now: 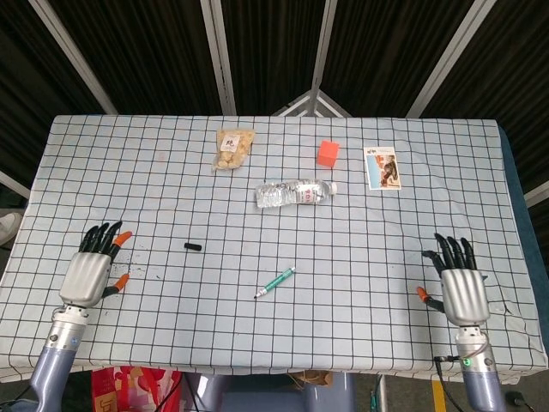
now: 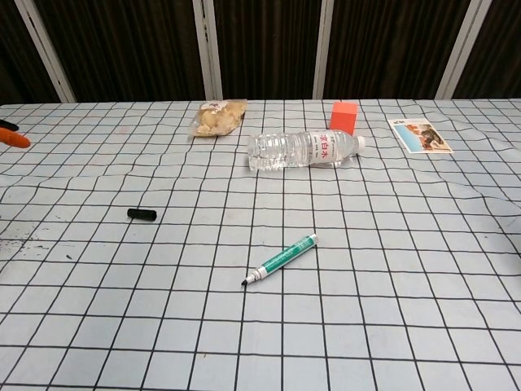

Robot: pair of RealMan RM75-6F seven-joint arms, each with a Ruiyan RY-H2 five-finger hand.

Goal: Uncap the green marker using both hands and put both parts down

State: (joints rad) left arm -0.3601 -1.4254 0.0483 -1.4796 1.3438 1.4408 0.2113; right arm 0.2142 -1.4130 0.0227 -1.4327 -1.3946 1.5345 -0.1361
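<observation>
Head view: the left hand (image 1: 86, 273) and right hand (image 1: 463, 290) move raised, spread and empty near the tabletop's front corners. The green marker (image 1: 275, 281) lies uncapped mid-front, its cap (image 1: 193, 247) well apart to the left.

Chest view: both parts lie flat; a stray nudge might roll them, or the exposed tip could mark the cloth.

Bright, even, sharp (shadows faint).

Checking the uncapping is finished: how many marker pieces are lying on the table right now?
2. The green marker body lies uncapped near the table's middle front; its black cap lies apart, further toward the left hand. Neither hand touches either piece.
</observation>
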